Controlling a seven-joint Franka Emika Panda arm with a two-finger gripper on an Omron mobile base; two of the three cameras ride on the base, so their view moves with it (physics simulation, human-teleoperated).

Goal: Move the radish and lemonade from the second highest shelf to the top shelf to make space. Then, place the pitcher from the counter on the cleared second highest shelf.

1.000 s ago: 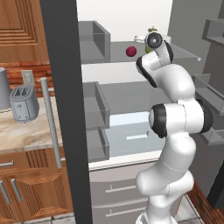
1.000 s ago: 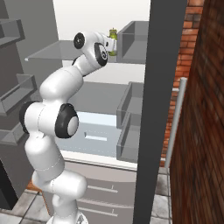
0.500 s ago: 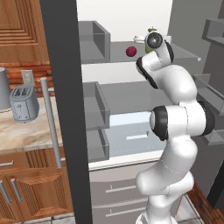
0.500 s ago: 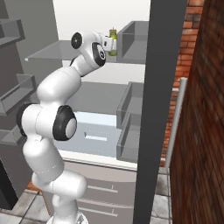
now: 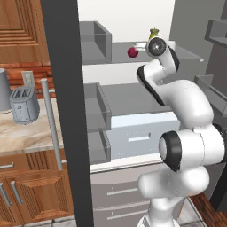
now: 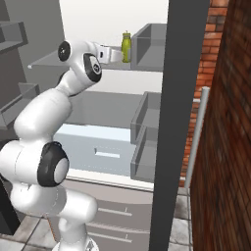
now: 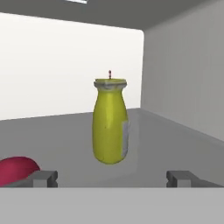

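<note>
Claw (image 7: pixel 111 177) spread wide and empty, I hover at the top shelf (image 5: pixel 188 54) front edge. Lemonade (image 7: pixel 110 125) stands upright just ahead, radish (image 7: pixel 15 169) beside it, both up here so the shelf below is freed for the pitcher.

No words, numbers or signs can be read; the bottle (image 7: pixel 110 122) carries only a blank pale patch.

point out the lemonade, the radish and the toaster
lemonade (image 7: pixel 110 131), hand view, middle of its body
radish (image 5: pixel 132 52), left base view, centre of the ball
toaster (image 5: pixel 24 104), left base view, its front face
</note>
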